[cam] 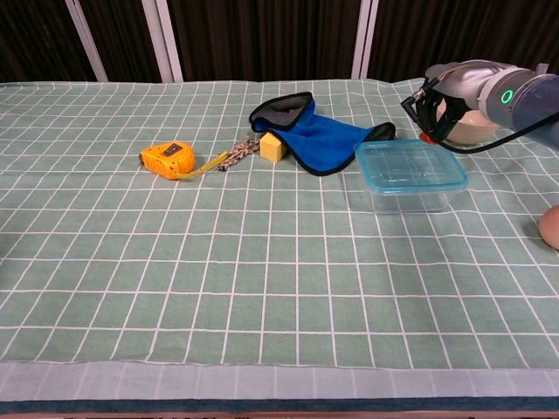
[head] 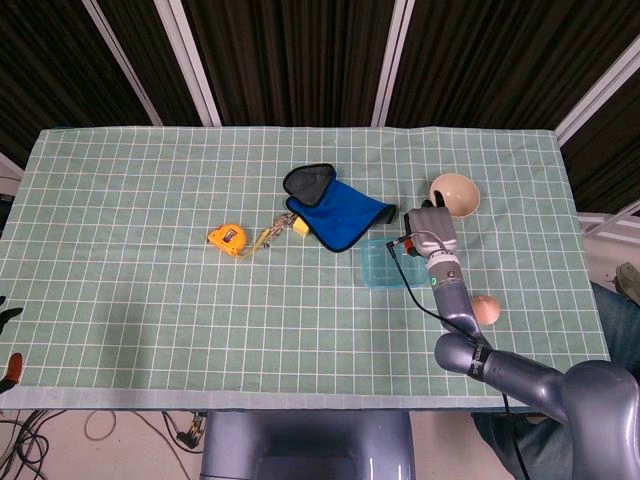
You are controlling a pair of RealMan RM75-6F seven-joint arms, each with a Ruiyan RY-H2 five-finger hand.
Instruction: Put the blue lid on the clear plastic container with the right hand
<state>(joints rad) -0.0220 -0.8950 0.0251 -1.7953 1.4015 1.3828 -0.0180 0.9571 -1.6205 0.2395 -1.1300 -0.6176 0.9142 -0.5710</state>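
The blue lid point(cam: 410, 164) sits flat on the clear plastic container point(cam: 412, 190), which stands on the green checked worktop point(cam: 262, 262) just right of the blue cloth point(cam: 327, 140). The chest view shows the container's clear walls under the lid; from the head view only the lid's top point(head: 385, 264) shows, with the right forearm crossing its right edge.

The right hand point(cam: 437, 100) hangs just behind and right of the container, its red fingertip meeting the lid's back edge in the chest view, with the pink bowl point(cam: 472, 127) partly hidden behind it. Its fingers point(cam: 422, 105) point downward, dark and bunched; whether they are spread or pressed together cannot be made out in either view. Nothing shows in them.

Only the head view catches the left hand point(head: 8, 345), cut off at the frame's left edge, too little to tell how its fingers lie.

An orange tape measure point(cam: 169, 160), a yellow block point(cam: 272, 147) and an egg-like object point(head: 487, 309), clipped at the chest view's right edge, rest on the worktop.
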